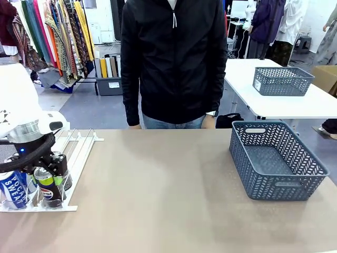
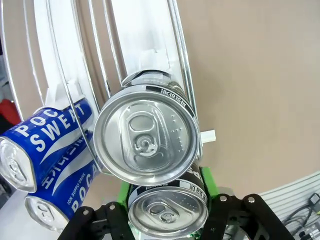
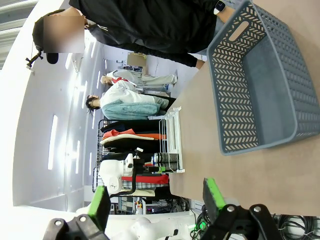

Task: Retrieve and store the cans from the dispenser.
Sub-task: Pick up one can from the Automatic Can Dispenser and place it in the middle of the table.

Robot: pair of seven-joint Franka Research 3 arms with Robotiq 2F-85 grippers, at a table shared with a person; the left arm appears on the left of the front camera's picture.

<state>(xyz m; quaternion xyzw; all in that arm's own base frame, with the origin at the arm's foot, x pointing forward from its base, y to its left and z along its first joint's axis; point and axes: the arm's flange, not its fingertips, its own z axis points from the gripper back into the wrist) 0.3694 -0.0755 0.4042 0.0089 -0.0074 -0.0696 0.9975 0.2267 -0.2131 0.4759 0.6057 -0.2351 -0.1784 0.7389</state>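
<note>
- Your left gripper [image 2: 165,189] is at the low end of the dispenser [image 1: 79,149], by the near-left corner of the table [image 1: 158,205]. Its green pads are clamped on both sides of the front black can [image 2: 167,214].
- A second black can [image 2: 145,135] lies just behind it in the same lane, and two blue cans [image 2: 50,137] fill the next lane.
- Your right gripper [image 3: 156,191] has its jaws wide apart.
- The grey basket [image 1: 287,188] sits towards the table's right edge.
- A person [image 1: 174,63] stands at the far edge.
</note>
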